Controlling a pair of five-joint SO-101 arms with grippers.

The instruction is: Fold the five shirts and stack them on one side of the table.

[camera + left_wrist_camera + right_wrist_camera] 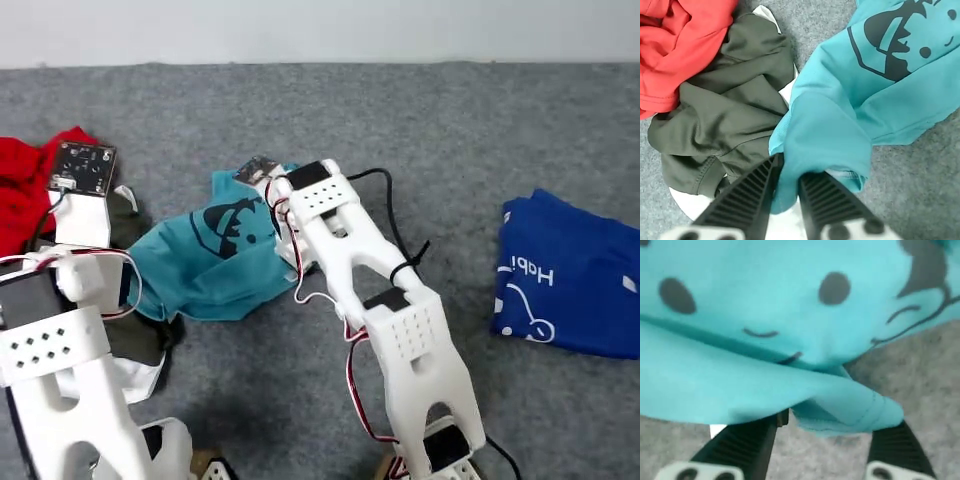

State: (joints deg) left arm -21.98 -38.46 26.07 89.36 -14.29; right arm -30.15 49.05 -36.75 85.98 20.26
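Observation:
A teal shirt (215, 255) with a dark cartoon print lies crumpled at the table's middle left. My left gripper (790, 167) is shut on its near corner (815, 135), next to the dark olive shirt (725, 110). At the teal shirt's right edge, my right gripper (258, 172) stands open, its jaws on either side of a hanging fold (850, 405). A red shirt (25, 185) is bunched at the far left. The olive shirt (135, 335) rests on a white one (135, 378). A blue shirt (570, 275) lies folded at the right.
Grey carpet-like cloth (450, 140) covers the table. Both white arms rise from the near edge, the right arm (400, 320) crossing the middle. Bare surface lies between the teal and blue shirts and along the back.

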